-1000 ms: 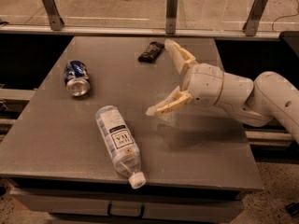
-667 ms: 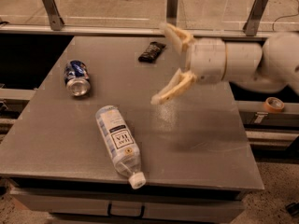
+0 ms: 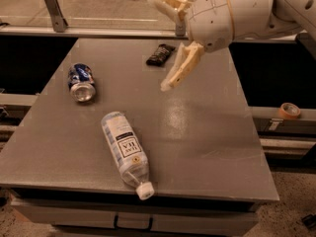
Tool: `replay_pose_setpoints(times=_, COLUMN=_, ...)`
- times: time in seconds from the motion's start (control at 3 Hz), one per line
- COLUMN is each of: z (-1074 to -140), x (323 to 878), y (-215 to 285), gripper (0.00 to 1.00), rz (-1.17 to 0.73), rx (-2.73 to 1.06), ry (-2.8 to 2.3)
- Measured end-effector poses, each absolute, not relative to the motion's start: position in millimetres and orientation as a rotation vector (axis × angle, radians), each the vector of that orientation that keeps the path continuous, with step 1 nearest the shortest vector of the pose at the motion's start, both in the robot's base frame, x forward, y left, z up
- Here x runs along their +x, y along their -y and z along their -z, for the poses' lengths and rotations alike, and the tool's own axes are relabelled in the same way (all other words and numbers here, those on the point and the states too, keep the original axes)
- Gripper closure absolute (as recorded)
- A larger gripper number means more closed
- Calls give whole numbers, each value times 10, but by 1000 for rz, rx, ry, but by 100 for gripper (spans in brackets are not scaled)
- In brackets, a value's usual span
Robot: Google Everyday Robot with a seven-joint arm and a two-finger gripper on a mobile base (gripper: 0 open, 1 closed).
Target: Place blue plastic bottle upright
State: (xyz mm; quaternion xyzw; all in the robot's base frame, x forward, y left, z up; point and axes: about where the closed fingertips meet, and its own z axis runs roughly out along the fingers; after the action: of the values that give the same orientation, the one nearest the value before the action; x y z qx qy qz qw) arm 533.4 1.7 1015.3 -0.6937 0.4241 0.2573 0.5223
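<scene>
The blue plastic bottle (image 3: 125, 149) lies on its side near the front of the grey table (image 3: 207, 137), its white cap pointing toward the front edge and its white label facing up. My gripper (image 3: 159, 42) hangs open and empty above the table's back middle, well up and to the right of the bottle. One finger points toward the left, the other slants down toward the table.
A blue metal can (image 3: 81, 81) lies on its side at the left. A dark snack packet (image 3: 160, 54) lies near the back edge, just left of the gripper. A roll of tape (image 3: 289, 110) sits on a shelf to the right of the table.
My gripper has risen and drawn back toward the table's far side, away from the bottle. The bottle and the can have not moved on the table.
</scene>
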Motion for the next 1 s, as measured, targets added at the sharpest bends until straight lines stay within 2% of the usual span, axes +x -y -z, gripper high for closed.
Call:
replay_pose_setpoints(times=0.33, z=-10135, x=5298, y=-154, gripper=0, rz=-641, rx=-1750, ry=-921)
replay_pose_setpoints(times=1.0, z=-10394, x=4923, y=-508, gripper=0, rz=-396, rx=-2243, ry=-465)
